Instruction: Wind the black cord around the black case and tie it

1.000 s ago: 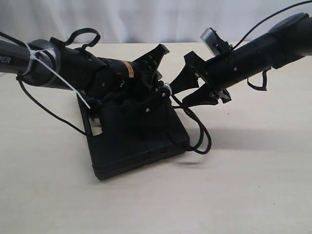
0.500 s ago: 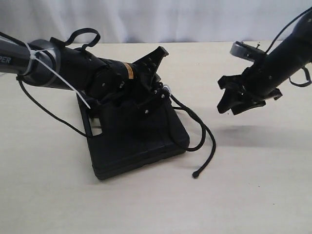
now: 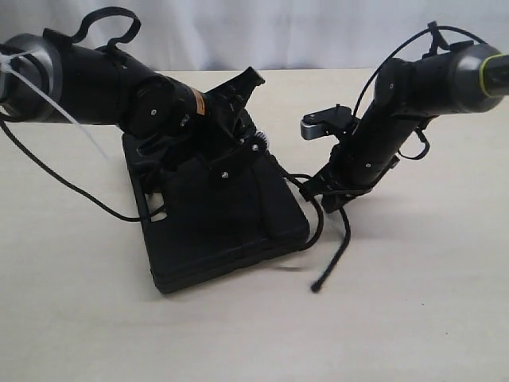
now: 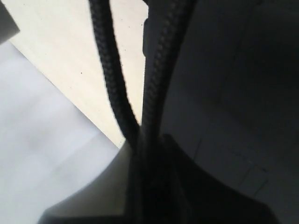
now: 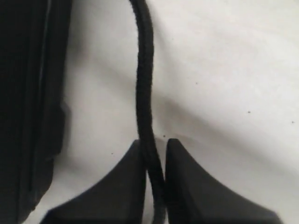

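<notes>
Slipping is risked if tension is applied: the cord (image 5: pixel 145 84) is clamped by the right gripper (image 5: pixel 154 144) at the case's (image 3: pixel 223 223) 3 o'clock; the left gripper (image 4: pixel 142 154) seems clamped on it too.

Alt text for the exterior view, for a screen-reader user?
A robot's right gripper pinches a black cord just beside a flat black case on a pale table, with the cord's loose end trailing on the table. The left gripper sits over the case's far end.
</notes>
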### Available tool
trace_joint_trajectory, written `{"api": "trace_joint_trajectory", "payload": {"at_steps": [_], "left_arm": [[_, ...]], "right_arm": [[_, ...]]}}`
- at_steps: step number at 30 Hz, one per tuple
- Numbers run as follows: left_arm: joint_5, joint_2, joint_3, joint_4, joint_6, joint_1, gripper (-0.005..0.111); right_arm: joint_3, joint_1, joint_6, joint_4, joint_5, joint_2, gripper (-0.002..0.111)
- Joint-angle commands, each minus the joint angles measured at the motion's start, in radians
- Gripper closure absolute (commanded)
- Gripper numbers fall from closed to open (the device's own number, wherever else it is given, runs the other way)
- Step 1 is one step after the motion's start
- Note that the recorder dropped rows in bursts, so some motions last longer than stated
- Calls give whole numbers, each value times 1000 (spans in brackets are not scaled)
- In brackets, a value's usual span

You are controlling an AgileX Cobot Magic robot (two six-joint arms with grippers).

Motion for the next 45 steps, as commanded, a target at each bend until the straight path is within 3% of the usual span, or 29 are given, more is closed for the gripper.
{"api": "trace_joint_trajectory", "payload": {"at_steps": [1,9,16,21,31,41,45], "left_arm": [[8,-10,1,-3,32,-1,107],[-17,-10,1,-1,93,-1,107],[-52,-10,1,-1,115,-1,107],[-49,-10,1,-1,164,-1,107],[-82,8,1,-4,162,-1,107],[-83,25,1,-37,106,-1,106],[-81,19,1,-323,99,-1,83]], "right_arm": [[-24,-54,114,28,-10,-4,104],[-78,-223,-141,495,142,-6,104],[-85,-301,-189,556,80,-6,104],[-141,-347,-196,606,149,-6,104],[-162,-336,-254,717,315,-6,104],[-99,-191,-281,717,319,-4,104],[-99,-157,-281,717,315,-4,104]]}}
